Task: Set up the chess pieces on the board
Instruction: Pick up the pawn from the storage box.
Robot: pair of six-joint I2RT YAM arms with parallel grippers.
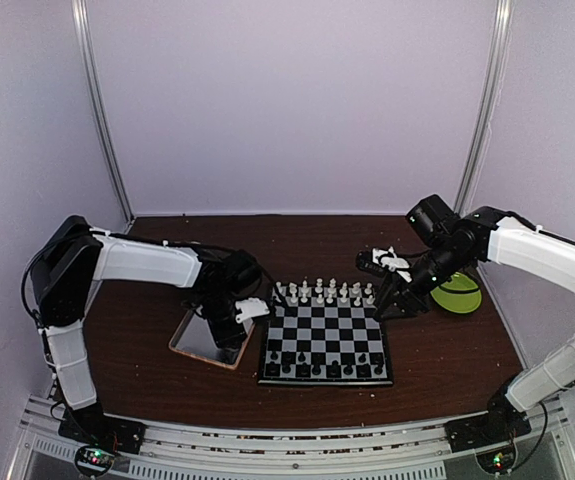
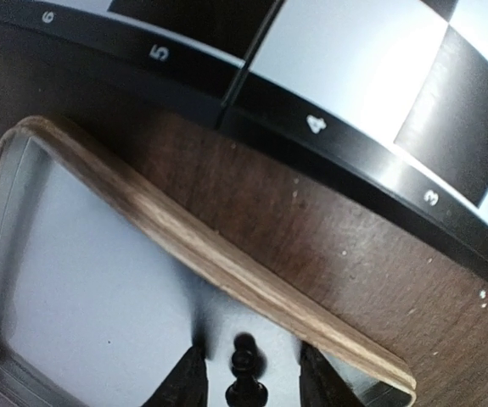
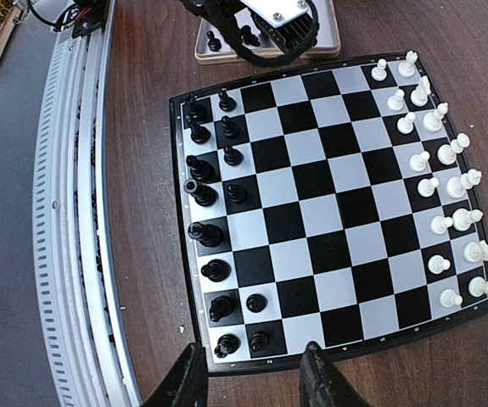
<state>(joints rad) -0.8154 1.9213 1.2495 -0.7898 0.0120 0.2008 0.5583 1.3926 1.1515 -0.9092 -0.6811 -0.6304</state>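
- In the tray (image 2: 74,280), nine o'clock from the board (image 1: 325,345), the left gripper (image 2: 248,381) straddles a standing black pawn (image 2: 245,369), jaws apart, not touching.
- At the board's two o'clock, the right gripper (image 3: 250,381): half-wide, empty.

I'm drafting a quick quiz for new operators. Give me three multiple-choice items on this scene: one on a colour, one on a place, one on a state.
1. Which colour are the chess pieces on the rows of the board farthest from the arm bases?
A white; B black; C red

2. Where does the black piece between the fingers of the left pincer stand?
A on the board; B inside the tray; C on the tray's rim

3. The right pincer is:
A shut tight; B shut on a piece; C open and empty

Answers:
1 A: the top view shows two white rows there.
2 B: the left wrist view shows it on the tray floor.
3 C: its fingers stand apart with nothing between them.
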